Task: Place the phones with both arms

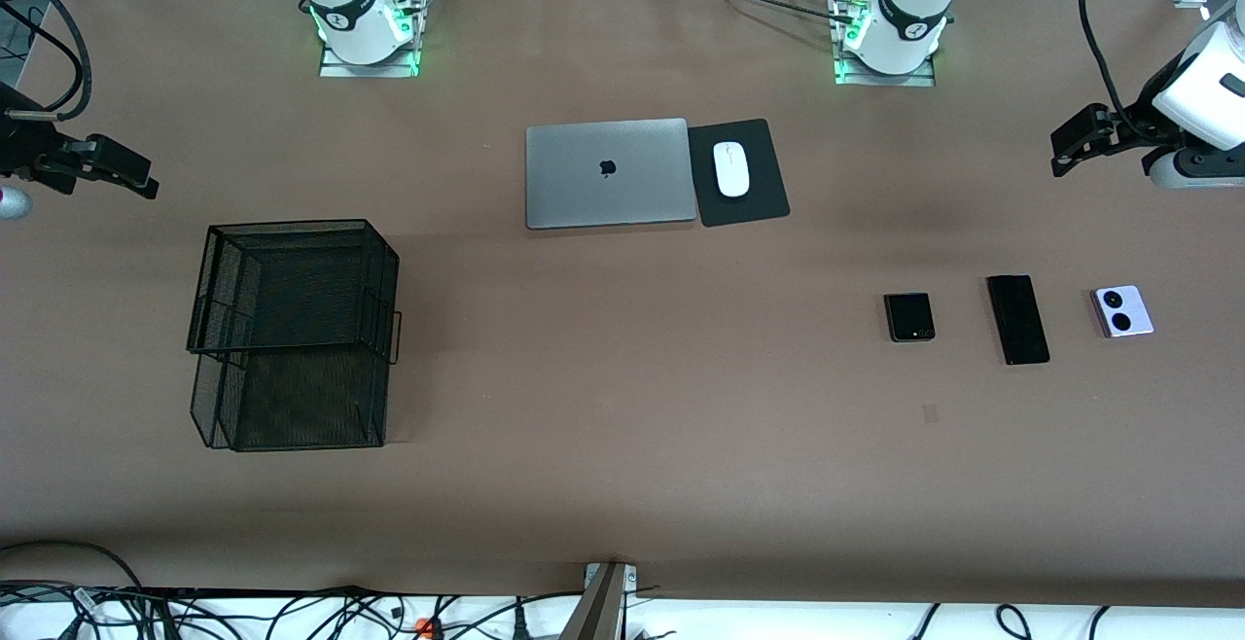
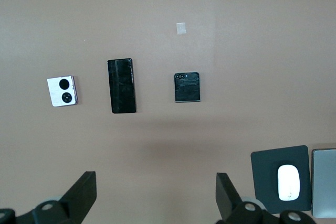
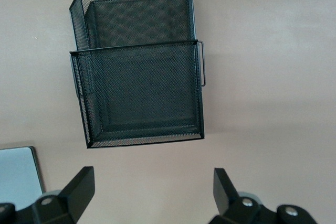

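Note:
Three phones lie in a row on the brown table toward the left arm's end: a small black folded one (image 1: 909, 317) (image 2: 187, 87), a long black slab (image 1: 1018, 319) (image 2: 122, 86) and a lavender one with two black circles (image 1: 1124, 311) (image 2: 62, 91). My left gripper (image 1: 1067, 147) (image 2: 156, 182) hangs open and empty over bare table at that end, apart from the phones. At the right arm's end, my right gripper (image 1: 136, 178) (image 3: 153, 179) is also open and empty, over bare table beside a black mesh basket (image 1: 292, 225) (image 3: 136, 49).
A shut grey laptop (image 1: 608, 173) (image 2: 324, 182) (image 3: 18, 174) lies mid-table near the bases, with a white mouse (image 1: 731, 169) (image 2: 288, 182) on a black pad (image 1: 754, 204) beside it. A small tape mark (image 1: 930, 413) sits nearer the front camera than the phones.

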`<state>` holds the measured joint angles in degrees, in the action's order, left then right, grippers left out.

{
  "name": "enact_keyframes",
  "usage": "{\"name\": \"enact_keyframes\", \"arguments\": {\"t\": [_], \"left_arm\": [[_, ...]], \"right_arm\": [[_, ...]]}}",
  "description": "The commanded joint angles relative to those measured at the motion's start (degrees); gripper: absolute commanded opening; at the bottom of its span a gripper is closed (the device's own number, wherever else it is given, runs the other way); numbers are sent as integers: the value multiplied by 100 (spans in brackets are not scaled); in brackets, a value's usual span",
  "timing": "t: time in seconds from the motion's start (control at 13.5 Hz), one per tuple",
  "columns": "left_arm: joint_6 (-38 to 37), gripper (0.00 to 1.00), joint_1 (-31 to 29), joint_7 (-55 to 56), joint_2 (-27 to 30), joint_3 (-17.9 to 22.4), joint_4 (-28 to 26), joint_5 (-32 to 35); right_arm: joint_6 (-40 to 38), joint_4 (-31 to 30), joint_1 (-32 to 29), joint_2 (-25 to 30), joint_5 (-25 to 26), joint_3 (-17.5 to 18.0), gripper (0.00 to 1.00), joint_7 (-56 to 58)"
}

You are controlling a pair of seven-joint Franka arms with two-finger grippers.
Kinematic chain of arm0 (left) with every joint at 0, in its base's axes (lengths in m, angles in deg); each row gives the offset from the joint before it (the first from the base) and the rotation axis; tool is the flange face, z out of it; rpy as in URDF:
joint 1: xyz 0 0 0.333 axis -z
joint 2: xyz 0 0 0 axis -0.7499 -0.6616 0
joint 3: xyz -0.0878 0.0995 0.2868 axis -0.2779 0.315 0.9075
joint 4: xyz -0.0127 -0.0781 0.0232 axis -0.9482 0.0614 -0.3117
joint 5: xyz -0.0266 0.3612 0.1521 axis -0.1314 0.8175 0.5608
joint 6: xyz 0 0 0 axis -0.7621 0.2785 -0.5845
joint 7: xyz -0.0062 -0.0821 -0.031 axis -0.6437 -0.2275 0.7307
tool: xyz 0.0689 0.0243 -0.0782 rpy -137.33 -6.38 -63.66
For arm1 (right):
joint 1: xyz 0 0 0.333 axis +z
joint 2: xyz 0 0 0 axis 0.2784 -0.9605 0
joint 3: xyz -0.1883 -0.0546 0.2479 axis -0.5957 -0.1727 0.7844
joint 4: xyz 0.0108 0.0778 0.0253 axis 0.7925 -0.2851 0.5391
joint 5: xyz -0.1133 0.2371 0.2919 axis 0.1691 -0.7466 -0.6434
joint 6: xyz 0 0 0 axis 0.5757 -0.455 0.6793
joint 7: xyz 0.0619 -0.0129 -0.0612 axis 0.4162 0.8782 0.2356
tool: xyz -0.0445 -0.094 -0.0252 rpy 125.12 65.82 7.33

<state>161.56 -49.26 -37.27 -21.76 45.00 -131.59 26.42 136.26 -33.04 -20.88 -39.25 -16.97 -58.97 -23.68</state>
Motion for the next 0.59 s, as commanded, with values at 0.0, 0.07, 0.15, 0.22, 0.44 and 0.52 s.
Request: {"name": "enact_keyframes", "arguments": {"t": [0.0, 0.07, 0.15, 0.22, 0.44, 0.52], "left_arm": [[-163, 100, -11, -101, -88, 18, 202, -108], [-163, 100, -11, -92, -97, 18, 202, -108], [-172, 100, -11, -109, -97, 18, 202, -108], [-198, 100, -2, -110, -97, 18, 202, -108], [-295, 100, 15, -110, -106, 18, 193, -108], [-373, 100, 33, -110, -115, 18, 184, -108]], "right_arm": [[-56, 1, 15, 48, 24, -16, 100, -7], [-56, 10, 15, 48, 24, -16, 100, -7], [-56, 10, 15, 48, 24, -16, 100, -7], [-56, 1, 15, 48, 24, -16, 100, -7], [-56, 1, 15, 39, 24, -8, 100, -7], [-56, -8, 15, 39, 24, -16, 100, -7]]}}
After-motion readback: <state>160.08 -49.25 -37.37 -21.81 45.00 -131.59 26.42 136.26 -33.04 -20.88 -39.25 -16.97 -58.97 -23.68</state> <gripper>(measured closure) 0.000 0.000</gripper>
